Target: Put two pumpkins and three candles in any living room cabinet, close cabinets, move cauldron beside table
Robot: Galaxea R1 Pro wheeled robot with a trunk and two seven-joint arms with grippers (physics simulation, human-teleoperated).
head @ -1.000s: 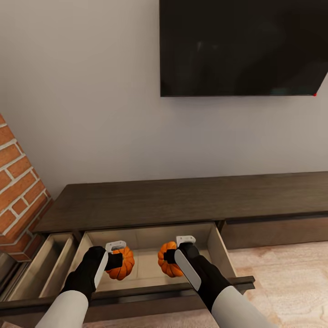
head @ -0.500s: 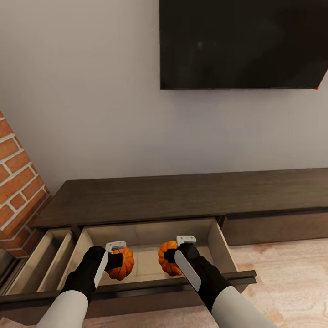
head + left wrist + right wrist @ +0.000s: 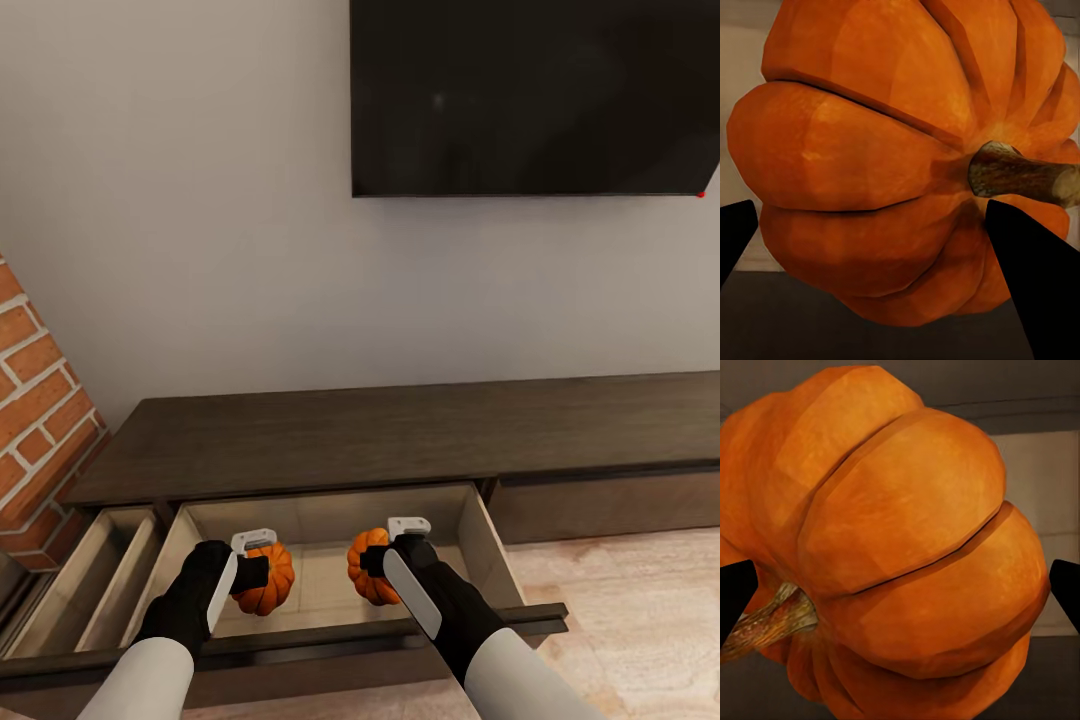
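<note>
Two ribbed orange pumpkins hang over the pale inside of the cabinet's [image 3: 400, 435] open middle drawer [image 3: 330, 520]. My left gripper [image 3: 255, 573] is shut on the left pumpkin [image 3: 275, 582]. My right gripper [image 3: 374, 562] is shut on the right pumpkin [image 3: 362, 572]. In the left wrist view that pumpkin [image 3: 892, 150] sits stem sideways between the black fingertips [image 3: 1035, 292]. In the right wrist view the other pumpkin [image 3: 900, 547] sits between the dark fingertips [image 3: 735, 592]. Candles, cauldron and table are out of view.
A second drawer [image 3: 95, 580] stands open to the left of the middle one. A brick column [image 3: 35, 400] rises at the left, and a dark TV [image 3: 530, 95] hangs on the wall above the cabinet. Pale wood floor [image 3: 630, 590] lies at the right.
The whole picture has shifted a little, so the camera moved. Both grippers hold their pumpkins over the drawer as before.
</note>
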